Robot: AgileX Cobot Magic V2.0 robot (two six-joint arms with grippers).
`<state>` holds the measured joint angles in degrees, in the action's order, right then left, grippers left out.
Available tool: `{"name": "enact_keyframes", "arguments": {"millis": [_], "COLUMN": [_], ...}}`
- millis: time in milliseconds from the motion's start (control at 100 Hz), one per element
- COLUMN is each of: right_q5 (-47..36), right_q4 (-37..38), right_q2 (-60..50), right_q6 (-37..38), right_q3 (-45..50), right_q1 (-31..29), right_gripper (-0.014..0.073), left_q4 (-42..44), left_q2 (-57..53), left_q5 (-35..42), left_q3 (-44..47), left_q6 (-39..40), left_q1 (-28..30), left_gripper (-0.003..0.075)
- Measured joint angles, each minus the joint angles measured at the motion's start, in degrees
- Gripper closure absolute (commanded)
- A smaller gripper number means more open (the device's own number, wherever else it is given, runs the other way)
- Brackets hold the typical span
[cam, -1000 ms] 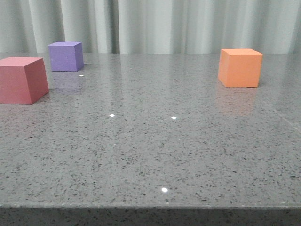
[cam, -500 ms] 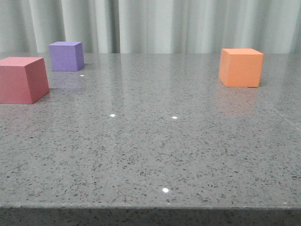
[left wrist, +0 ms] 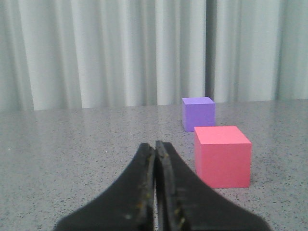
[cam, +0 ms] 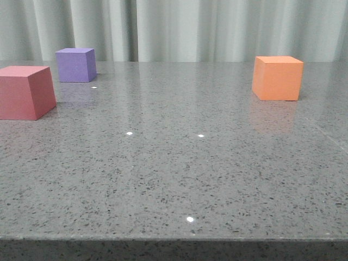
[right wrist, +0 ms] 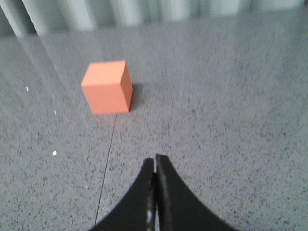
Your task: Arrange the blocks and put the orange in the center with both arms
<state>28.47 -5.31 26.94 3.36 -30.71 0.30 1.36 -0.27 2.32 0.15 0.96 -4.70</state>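
Observation:
The orange cube (cam: 278,78) stands at the far right of the grey table; the right wrist view also shows the orange cube (right wrist: 107,87). A purple cube (cam: 76,64) sits far left, with the pinkish-red cube (cam: 25,92) nearer at the left edge. In the left wrist view the pinkish-red cube (left wrist: 222,156) sits in front of the purple cube (left wrist: 198,113). My left gripper (left wrist: 155,144) is shut and empty, short of the pinkish-red cube and to one side. My right gripper (right wrist: 155,159) is shut and empty, well back from the orange cube. Neither arm shows in the front view.
The speckled grey tabletop (cam: 174,163) ends at a front edge close to the camera. A pale pleated curtain (cam: 179,30) hangs behind the table. A thin seam line (right wrist: 108,159) runs across the surface near the orange cube.

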Motion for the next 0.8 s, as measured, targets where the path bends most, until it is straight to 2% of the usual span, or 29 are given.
{"name": "enact_keyframes", "arguments": {"millis": [150,300,370,420,490,610,650,800], "right_q5": [6.5,8.0,8.2,8.5,8.9,9.5,9.5,9.5], "right_q4": [-0.6,-3.3,-3.9,-4.2,-4.4,-4.4,-4.4,-4.4], "right_q2": [11.4,18.6,20.9,22.1,23.4,24.4,24.5,24.5], "right_q6": [0.0,0.0,0.0,0.0,0.0,0.0,-0.1,-0.3], "right_q3": [-9.3,-13.5,-14.1,-14.4,-14.4,-14.4,-14.4,-14.4], "right_q1": [0.0,0.0,0.0,0.0,0.0,0.0,0.0,0.0], "right_gripper": [0.0660,0.0656,0.0623,0.0560,0.0406,0.0022,-0.0074,-0.0043], "left_q4": [0.0,0.0,0.0,0.0,0.0,0.0,0.0,0.0], "left_q2": [0.0,0.0,0.0,0.0,0.0,0.0,0.0,0.0], "left_q5": [0.0,0.0,0.0,0.0,0.0,0.0,0.0,0.0], "left_q3": [0.0,0.0,0.0,0.0,0.0,0.0,0.0,0.0], "left_q6": [0.0,0.0,0.0,0.0,0.0,0.0,0.0,0.0], "left_q1": [0.0,0.0,0.0,0.0,0.0,0.0,0.0,0.0], "left_gripper": [0.0739,0.0739,0.0739,0.0739,0.0739,0.0739,0.0739,0.0739]}}
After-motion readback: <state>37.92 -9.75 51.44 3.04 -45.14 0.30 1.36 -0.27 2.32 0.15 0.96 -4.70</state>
